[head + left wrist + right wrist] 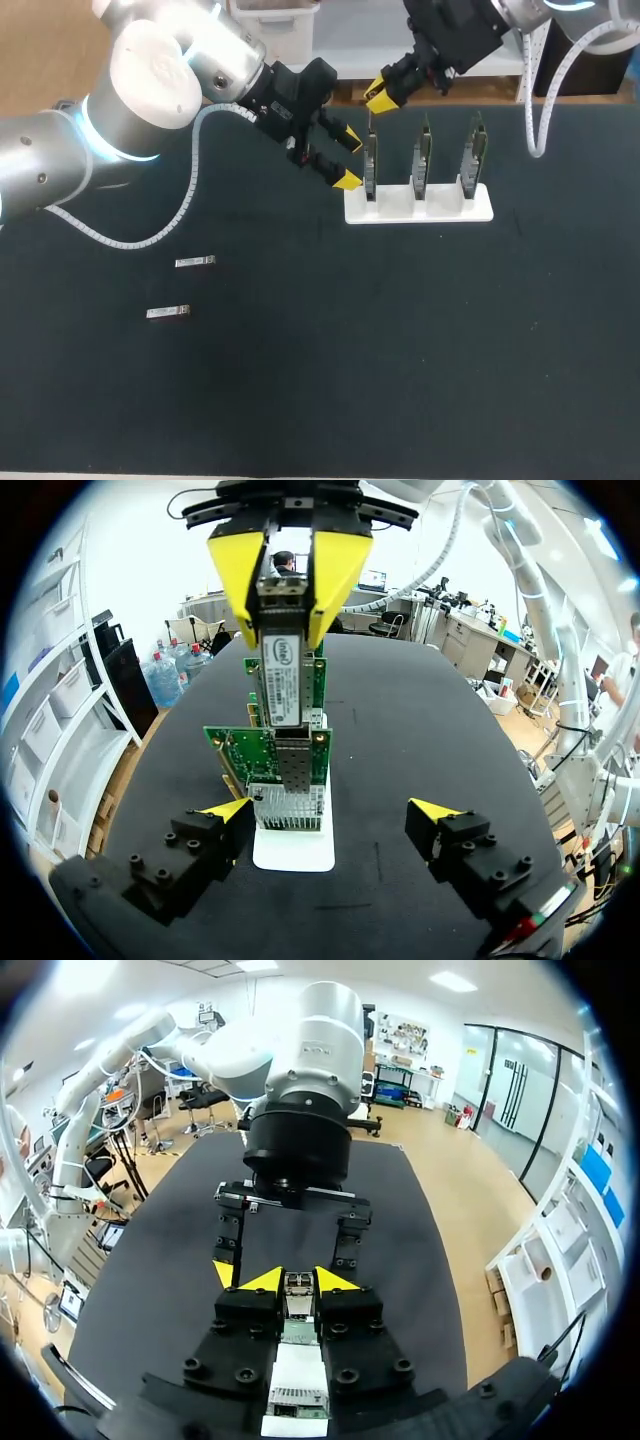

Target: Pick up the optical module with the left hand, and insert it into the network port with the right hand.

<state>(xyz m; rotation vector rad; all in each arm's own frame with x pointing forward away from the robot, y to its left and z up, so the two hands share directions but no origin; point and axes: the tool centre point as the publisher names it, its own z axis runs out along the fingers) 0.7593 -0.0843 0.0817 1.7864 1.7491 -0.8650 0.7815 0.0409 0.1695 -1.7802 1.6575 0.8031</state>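
The right claw (297, 1282) is closed on the optical module (283, 670). The module's upper end is pinched from two sides between the yellow fingertips, and the rest of its metal body, with a white label, hangs below them. The module is held upright over the network port (295, 742) at the top edge of the nearest network card (235, 748). Its lower end is seen at the mouth of the port, but whether it has gone inside cannot be told. In the head view this claw is found above the leftmost card, its arm coming in from the far right corner.

The left claw (348, 158) is spread wide and nothing is held in it. It is placed just beside the left end of the white stand (440, 208). In its own wrist view its two yellow tips are seen low on either side of the stand's near end, clear of both stand and card. In the right wrist view it is seen straight ahead of the right claw, facing it.

The card with the port is carried upright in the stand, and two further cards (423, 165) are set in a row behind it, the three standing apart from one another. The stand rests on the dark bench (400, 350), towards its far side.

Two spare modules (195, 262) are laid flat on the bench well apart from the stand, at the left, one nearer the front edge than the other.
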